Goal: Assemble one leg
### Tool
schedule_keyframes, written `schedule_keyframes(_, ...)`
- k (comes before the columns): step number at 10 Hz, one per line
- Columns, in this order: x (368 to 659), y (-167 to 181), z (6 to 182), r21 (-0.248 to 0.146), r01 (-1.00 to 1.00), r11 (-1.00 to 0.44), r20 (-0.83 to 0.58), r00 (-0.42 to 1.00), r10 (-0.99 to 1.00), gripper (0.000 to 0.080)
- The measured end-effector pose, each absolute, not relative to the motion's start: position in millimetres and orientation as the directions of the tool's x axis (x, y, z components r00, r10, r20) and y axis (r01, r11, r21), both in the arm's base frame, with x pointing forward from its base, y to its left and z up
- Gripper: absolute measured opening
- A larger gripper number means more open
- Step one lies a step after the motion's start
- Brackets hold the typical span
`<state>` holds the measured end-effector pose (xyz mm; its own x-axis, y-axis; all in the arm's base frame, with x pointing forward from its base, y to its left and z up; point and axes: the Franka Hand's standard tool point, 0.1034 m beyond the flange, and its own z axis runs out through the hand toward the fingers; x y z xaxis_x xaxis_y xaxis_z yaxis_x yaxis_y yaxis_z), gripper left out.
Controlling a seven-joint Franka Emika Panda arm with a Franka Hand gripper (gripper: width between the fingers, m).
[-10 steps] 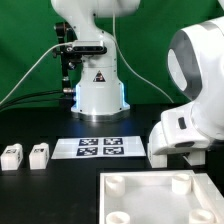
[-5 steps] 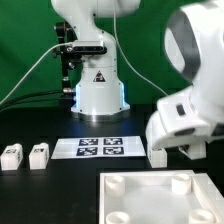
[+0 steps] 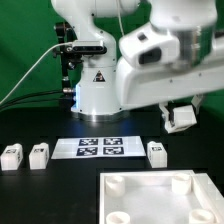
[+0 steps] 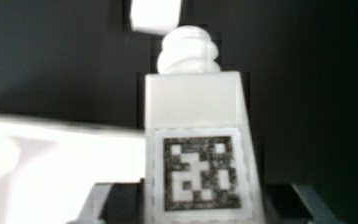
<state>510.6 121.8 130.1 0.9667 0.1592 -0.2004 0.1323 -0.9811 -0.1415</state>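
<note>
The leg (image 4: 197, 110), a white block with a black-and-white tag (image 4: 202, 170) on its face and a knobbed tip (image 4: 190, 45) at its far end, sits clamped in the pincer (image 4: 201, 203), whose dark fingers close on both sides of the tagged end in the wrist view. In the exterior view it hangs in the air at that view's right, well above the black surface (image 3: 40, 190) and behind the large white panel (image 3: 150, 183). Judging by the task, the step in hand is carrying the leg to one of the panel's round corner sockets (image 3: 180, 182). Doing it well likely means keeping the grip firm and square on the block, bringing the tip directly over the socket's centre, holding the leg's axis upright before lowering, and descending slowly so the tip enters the socket without catching the rim. The leg's tilt cannot be told exactly from either view. A spare leg (image 3: 157, 153) lies on the surface just behind the panel's far edge, and the path down should stay clear of it. Two more legs (image 3: 12, 154) (image 3: 38, 153) wait at the exterior view's left, beside the marker board (image 3: 100, 147).
</note>
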Motion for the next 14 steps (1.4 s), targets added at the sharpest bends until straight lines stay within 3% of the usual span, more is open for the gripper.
schedule_keyframes(4,517.6,118.3,122.0,-0.103,0.141,-0.985,0.199,0.973,0.118,0.0291)
schedule_keyframes(5,536.7,109.9,121.8,-0.092,0.155,-0.984,0.284,0.951,0.123,0.0291)
schedule_keyframes(7,597.9,78.2,151.0,-0.049,0.167,-0.985,0.504,0.855,0.120,0.0291)
schedule_keyframes(8,612.2,76.2,159.0,-0.037,0.148,-0.988,0.619,0.780,0.093,0.0291)
schedule_keyframes(9,609.5,75.3,150.3,-0.029,0.142,-0.989,0.664,0.743,0.087,0.0291)
schedule_keyframes(10,602.5,74.3,134.9,-0.040,0.143,-0.989,0.619,0.781,0.088,0.0291)
schedule_keyframes(14,604.4,79.3,136.9,-0.045,0.150,-0.988,0.609,0.788,0.092,0.0291)
